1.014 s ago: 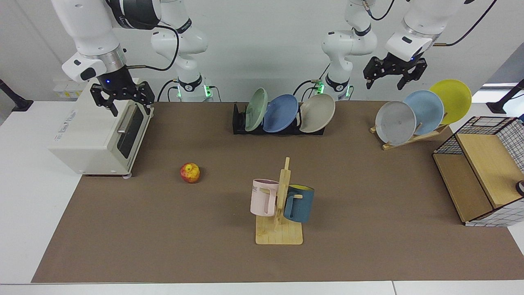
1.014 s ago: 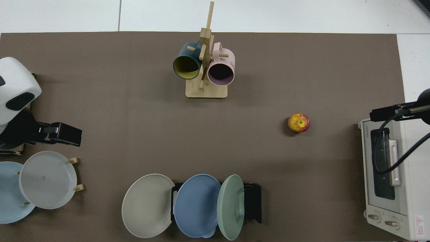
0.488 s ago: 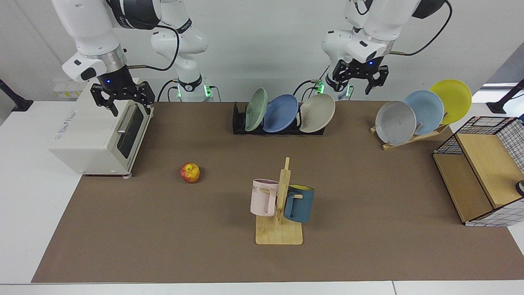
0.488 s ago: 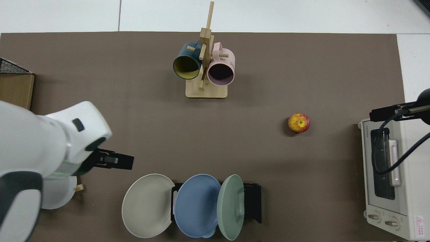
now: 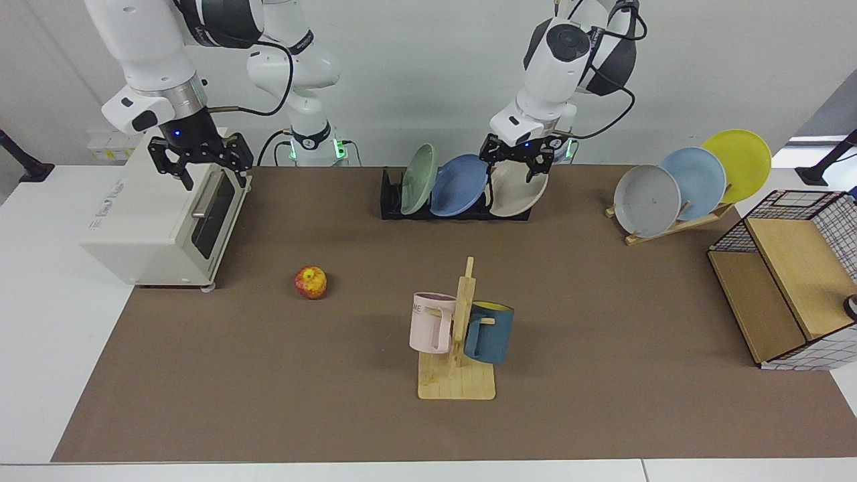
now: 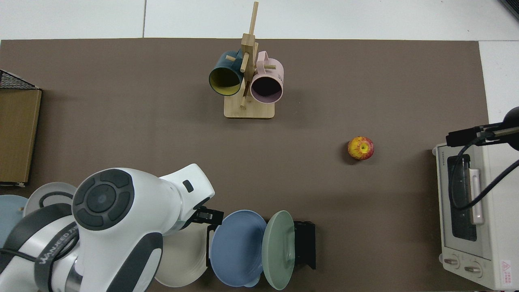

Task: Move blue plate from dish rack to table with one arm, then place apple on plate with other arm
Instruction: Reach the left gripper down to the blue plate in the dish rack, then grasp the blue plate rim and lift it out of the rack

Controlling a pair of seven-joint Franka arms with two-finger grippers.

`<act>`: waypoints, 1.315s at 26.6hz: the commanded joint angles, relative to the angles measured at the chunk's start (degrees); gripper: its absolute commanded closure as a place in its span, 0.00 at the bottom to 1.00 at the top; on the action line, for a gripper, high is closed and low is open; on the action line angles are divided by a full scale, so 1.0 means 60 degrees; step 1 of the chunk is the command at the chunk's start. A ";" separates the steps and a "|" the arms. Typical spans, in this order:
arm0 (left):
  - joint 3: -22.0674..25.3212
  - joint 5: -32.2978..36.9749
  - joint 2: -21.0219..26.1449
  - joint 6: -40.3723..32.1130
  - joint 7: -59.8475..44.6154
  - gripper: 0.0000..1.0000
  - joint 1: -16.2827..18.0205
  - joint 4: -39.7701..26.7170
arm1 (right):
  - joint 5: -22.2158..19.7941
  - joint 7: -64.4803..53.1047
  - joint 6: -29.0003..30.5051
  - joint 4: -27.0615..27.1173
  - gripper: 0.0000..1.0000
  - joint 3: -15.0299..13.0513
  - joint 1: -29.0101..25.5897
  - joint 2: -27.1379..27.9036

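A white surface covered by a wide brown mat fills both views. In the facing view, the right arm waits at upper left, its black claw spread apart above a cream toaster oven. The left arm reaches in from upper right of centre, its claw hanging with fingers apart over the gap between two racked plates, gripping nothing; from above its white body hides only part of the claw at lower left. The low black slotted dish rack at upper centre holds a sage-green plate, the glossy periwinkle-blue plate in the middle slot, and a beige plate, all tilted. The small red-and-yellow apple lies on the mat left of centre, well apart from the rack.
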 commanded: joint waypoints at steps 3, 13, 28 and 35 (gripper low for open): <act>-0.0143 -0.0744 -0.0337 0.1079 0.0030 0.00 -0.0543 -0.1476 | -0.0032 0.0218 0.0169 -0.0135 0.00 0.0066 -0.0058 -0.0086; -0.0216 -0.1243 -0.0219 0.1667 -0.0073 0.07 -0.1130 -0.2371 | -0.0032 0.0218 0.0169 -0.0135 0.00 0.0066 -0.0058 -0.0086; -0.0538 -0.1243 -0.0263 0.0847 -0.1538 0.77 -0.1159 -0.2518 | -0.0032 0.0218 0.0169 -0.0135 0.00 0.0066 -0.0058 -0.0086; -0.0538 -0.1111 -0.0234 0.0672 -0.1596 1.00 -0.1057 -0.2314 | -0.0047 0.0174 0.0154 -0.0135 0.00 0.0066 0.0001 -0.0086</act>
